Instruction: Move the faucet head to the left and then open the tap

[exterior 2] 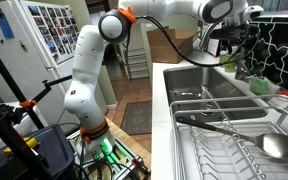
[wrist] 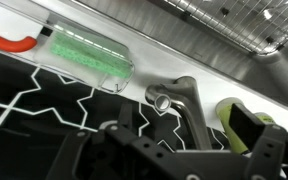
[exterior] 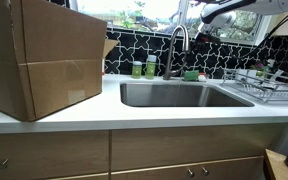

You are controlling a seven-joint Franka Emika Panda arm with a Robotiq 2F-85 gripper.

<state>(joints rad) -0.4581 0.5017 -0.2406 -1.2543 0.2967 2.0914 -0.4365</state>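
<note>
Over a kitchen sink, the gripper hovers with fingers spread about the silver tap, its faucet head near two green bottles, labels unreadable.

The end effector, dark and blurred, is cut off below.

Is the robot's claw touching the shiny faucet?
Cannot tell. In the wrist view the gripper hangs close to the tap, but its dark body hides any contact or gap.
</note>
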